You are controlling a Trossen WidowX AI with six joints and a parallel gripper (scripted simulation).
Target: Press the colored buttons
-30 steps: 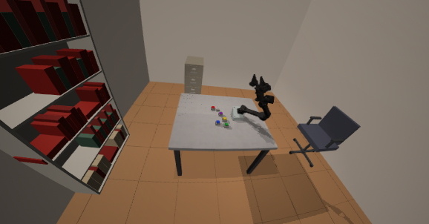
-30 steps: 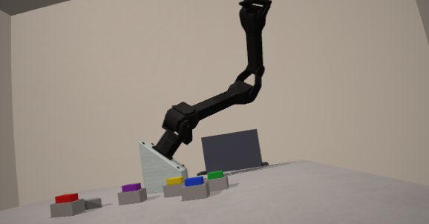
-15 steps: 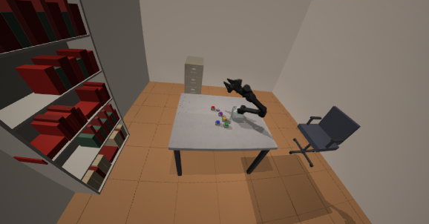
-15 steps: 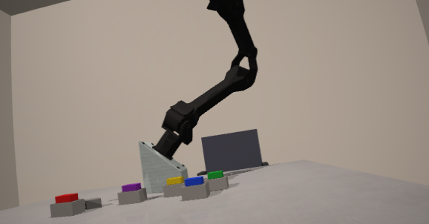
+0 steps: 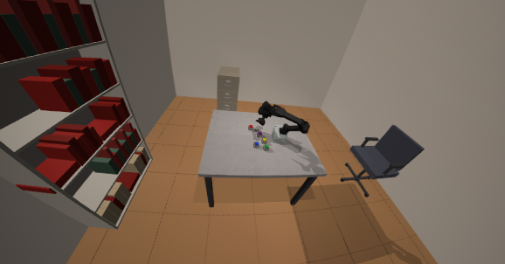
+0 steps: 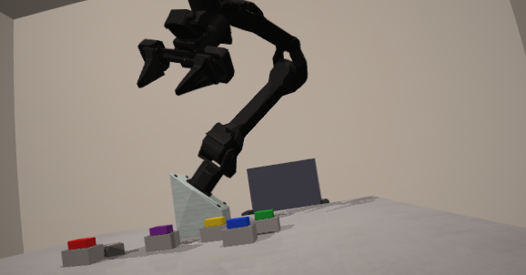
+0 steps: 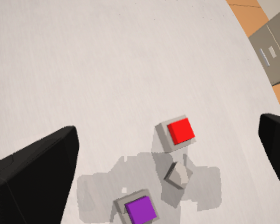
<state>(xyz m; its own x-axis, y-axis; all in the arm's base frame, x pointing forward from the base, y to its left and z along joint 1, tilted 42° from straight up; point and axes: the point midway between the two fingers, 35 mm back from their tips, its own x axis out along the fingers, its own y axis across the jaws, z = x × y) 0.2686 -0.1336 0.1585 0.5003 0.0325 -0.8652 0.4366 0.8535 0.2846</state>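
Observation:
My gripper [image 5: 260, 121] [image 6: 159, 89] [image 7: 171, 130] is open and empty, high above the table and pointing down. The red button [image 5: 251, 127] [image 6: 82, 243] [image 7: 181, 131] shows between the fingers in the wrist view, well below them. The purple button [image 5: 259, 134] [image 6: 161, 229] [image 7: 141, 210] is at that view's bottom edge. The yellow button [image 5: 264, 140] [image 6: 215, 221], blue button [image 5: 257, 143] [image 6: 237, 222] and green button [image 5: 266, 147] [image 6: 264, 214] are grouped farther along the table, outside the wrist view. All button caps stand up from their grey bases.
A small grey block [image 6: 115, 249] [image 7: 179, 176] lies close beside the red button, on the purple button's side. The arm's pale wedge mount [image 6: 193, 210] stands behind the buttons on the table [image 5: 227, 158]. A filing cabinet [image 5: 228, 86] and a chair [image 5: 376, 154] stand off the table.

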